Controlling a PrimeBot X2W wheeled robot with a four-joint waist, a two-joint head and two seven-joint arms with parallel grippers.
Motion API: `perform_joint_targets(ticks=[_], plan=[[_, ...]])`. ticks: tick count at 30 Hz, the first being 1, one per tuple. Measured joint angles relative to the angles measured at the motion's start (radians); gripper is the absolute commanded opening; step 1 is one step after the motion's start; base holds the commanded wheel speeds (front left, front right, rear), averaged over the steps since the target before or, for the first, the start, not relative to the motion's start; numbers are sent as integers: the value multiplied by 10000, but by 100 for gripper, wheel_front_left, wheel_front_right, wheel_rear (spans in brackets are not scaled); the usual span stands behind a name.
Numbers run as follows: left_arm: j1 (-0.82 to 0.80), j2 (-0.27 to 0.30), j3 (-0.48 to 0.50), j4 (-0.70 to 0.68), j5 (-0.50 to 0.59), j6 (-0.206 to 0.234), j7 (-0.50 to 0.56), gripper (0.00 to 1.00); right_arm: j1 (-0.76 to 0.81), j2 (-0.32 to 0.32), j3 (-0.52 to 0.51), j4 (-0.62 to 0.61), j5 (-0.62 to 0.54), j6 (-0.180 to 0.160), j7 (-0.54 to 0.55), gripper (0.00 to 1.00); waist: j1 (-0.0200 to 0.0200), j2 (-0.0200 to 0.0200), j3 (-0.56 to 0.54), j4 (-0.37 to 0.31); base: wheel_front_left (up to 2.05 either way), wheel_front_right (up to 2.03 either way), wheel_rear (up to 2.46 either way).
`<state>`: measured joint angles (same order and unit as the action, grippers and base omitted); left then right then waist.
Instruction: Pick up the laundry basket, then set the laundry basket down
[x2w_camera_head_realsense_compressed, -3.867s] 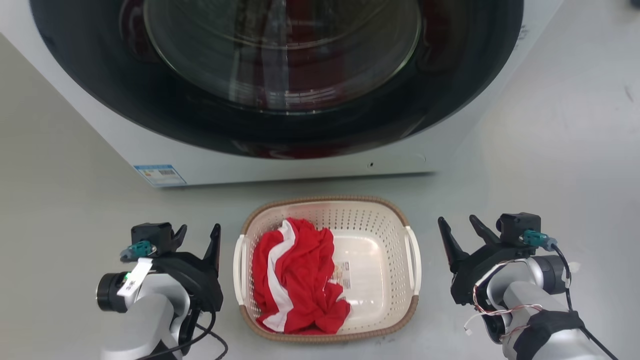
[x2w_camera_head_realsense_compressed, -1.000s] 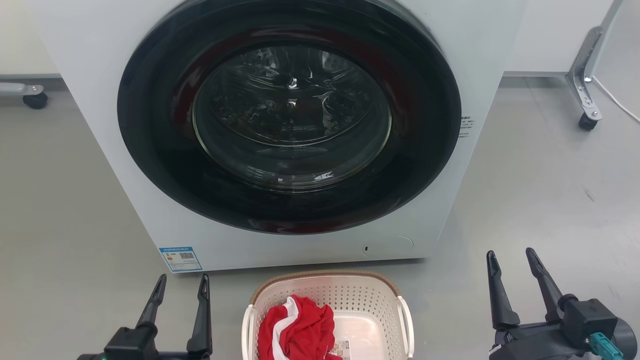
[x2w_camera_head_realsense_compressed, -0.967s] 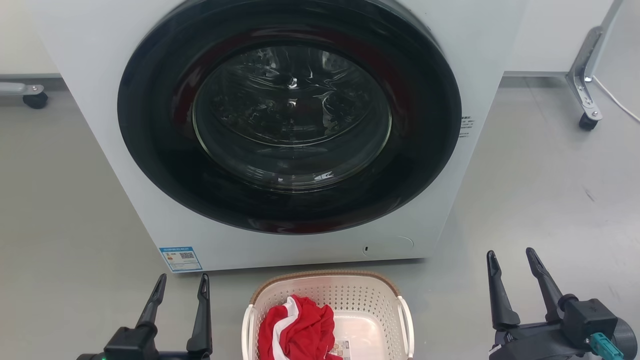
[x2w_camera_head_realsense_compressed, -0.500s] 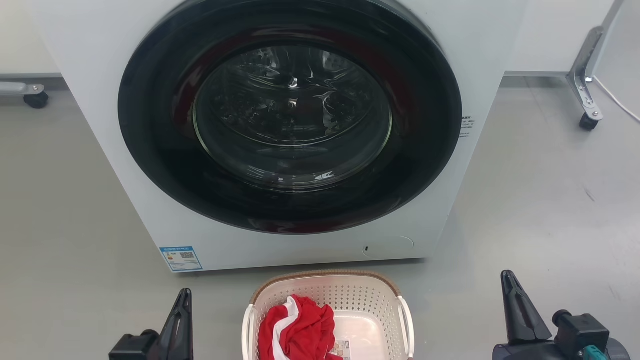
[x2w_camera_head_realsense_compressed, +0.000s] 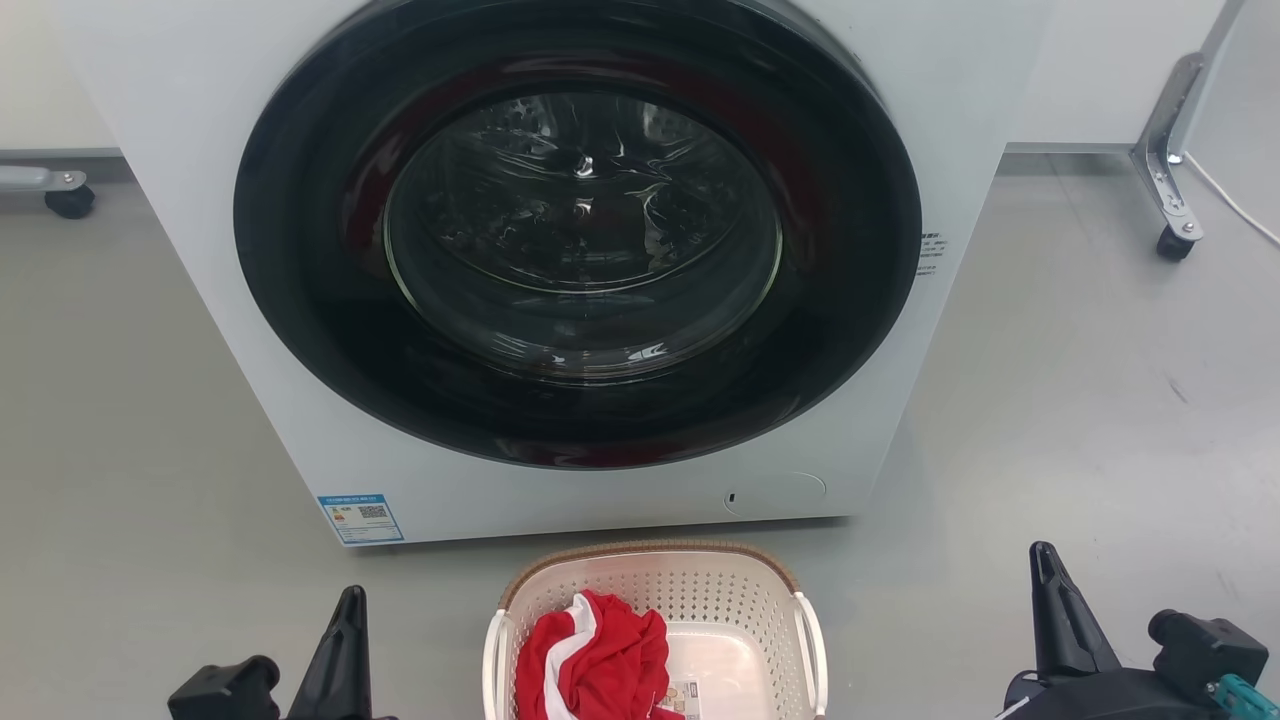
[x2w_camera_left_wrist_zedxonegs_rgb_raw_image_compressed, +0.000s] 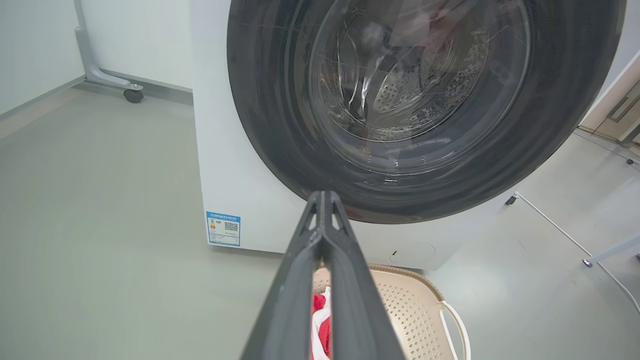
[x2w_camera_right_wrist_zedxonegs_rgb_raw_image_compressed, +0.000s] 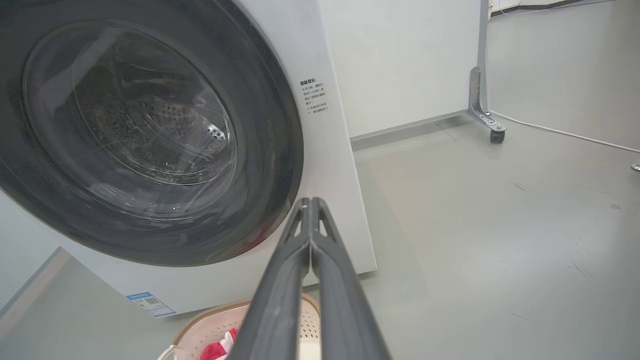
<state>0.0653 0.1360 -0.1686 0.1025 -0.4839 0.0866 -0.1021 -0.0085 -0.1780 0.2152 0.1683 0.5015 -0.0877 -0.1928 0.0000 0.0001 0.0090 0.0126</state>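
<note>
The laundry basket (x2w_camera_head_realsense_compressed: 700, 592) stands on the grey floor at the bottom middle of the head view, right in front of the washing machine, with a red and white garment (x2w_camera_head_realsense_compressed: 595, 650) inside. To its left my left gripper (x2w_camera_head_realsense_compressed: 350, 600) is shut on nothing, apart from the basket. On the other side my right gripper (x2w_camera_head_realsense_compressed: 1043, 556) is also shut and empty. In the left wrist view the closed left gripper (x2w_camera_left_wrist_zedxonegs_rgb_raw_image_compressed: 322, 196) points at the machine door, the basket (x2w_camera_left_wrist_zedxonegs_rgb_raw_image_compressed: 407, 305) below it. The right wrist view has the right gripper (x2w_camera_right_wrist_zedxonegs_rgb_raw_image_compressed: 310, 201) shut above the basket's rim (x2w_camera_right_wrist_zedxonegs_rgb_raw_image_compressed: 200, 313).
A white front-loading washing machine (x2w_camera_head_realsense_compressed: 250, 330) with a shut dark round door (x2w_camera_head_realsense_compressed: 580, 230) rises just behind the basket. Castor legs of wheeled frames stand at the far left (x2w_camera_head_realsense_compressed: 60, 195) and far right (x2w_camera_head_realsense_compressed: 1170, 240). A white cable (x2w_camera_right_wrist_zedxonegs_rgb_raw_image_compressed: 565, 132) lies on the floor to the right.
Both grippers went from open to shut over the last second after rising. Since 3.9 s ago the camera has tilted up; the basket stayed put.
</note>
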Motion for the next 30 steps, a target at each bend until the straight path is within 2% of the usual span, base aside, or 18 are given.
perform_joint_targets(ticks=[30], plan=[[-434, -307, 907, 652, -3854, -696, 796, 0, -235, 468, -1214, 435, 3789, 706, 1133, 0, 0, 0, -26, -44, 0, 0, 0]])
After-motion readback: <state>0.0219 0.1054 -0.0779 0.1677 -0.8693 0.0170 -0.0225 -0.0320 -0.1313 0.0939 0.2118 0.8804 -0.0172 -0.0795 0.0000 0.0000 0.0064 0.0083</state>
